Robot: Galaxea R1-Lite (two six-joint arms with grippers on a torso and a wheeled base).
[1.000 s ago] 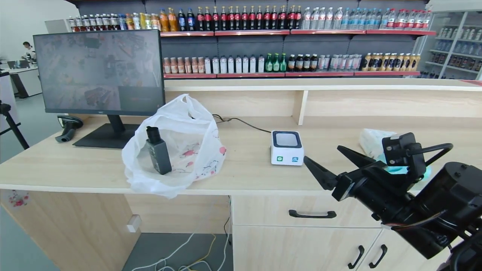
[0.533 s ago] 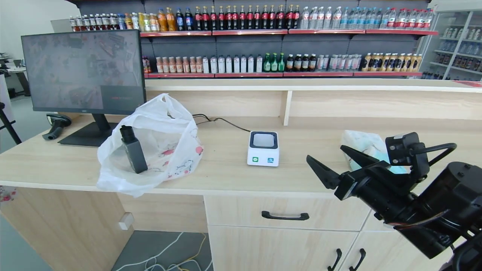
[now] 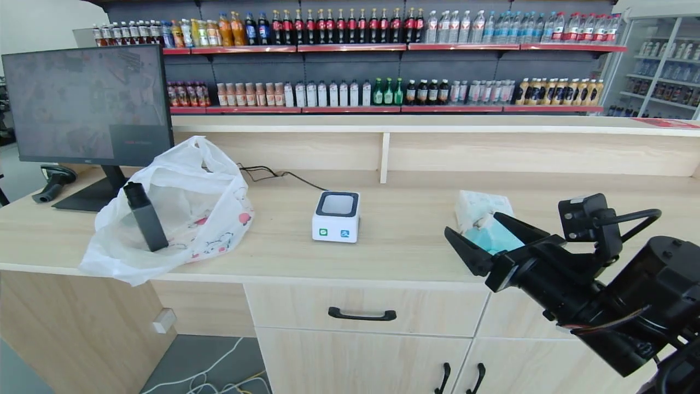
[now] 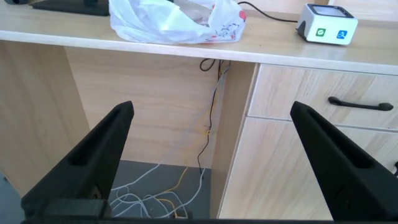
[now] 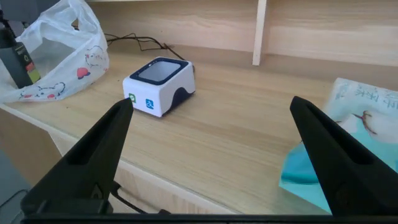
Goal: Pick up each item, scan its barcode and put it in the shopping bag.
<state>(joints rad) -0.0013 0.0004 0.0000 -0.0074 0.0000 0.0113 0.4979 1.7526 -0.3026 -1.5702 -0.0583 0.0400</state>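
Two items matter here: one dark bottle [image 3: 145, 217] already stands upright inside the shopping bag [image 3: 186, 180]. One tissue pack [image 3: 481, 205] lies unbagged on the counter [image 3: 404, 251] toward its right end, well apart from the bag at the left end. The bag's mouth gapes upward, prob. so items drop in w/o a second arm holding it.

The white barcode scanner [image 3: 336, 217] sits btwn bag and pack, approx mid-counter, window facing up. That's a sensible spot, since an item lifted from the right end passes over it en route to the bag.

The right gripper [image 3: 473, 225] hovers by the counter's front edge toward the right end, jaws spread wide and empty, not yet lined up on the tissue pack. The wide spread looks meant to straddle the soft pack. Judged step: approach for pick no. 2; scan and bagging not yet done.

The left gripper [image 4: 209, 112] is low, just above counter height, facing the cabinet front [image 4: 155, 106]. Its jaws are also wide apart w/ nothing in them, prob. parked out of the way.

The pack is soft film, so it'll likely squash; grip mid-body, not a corner.
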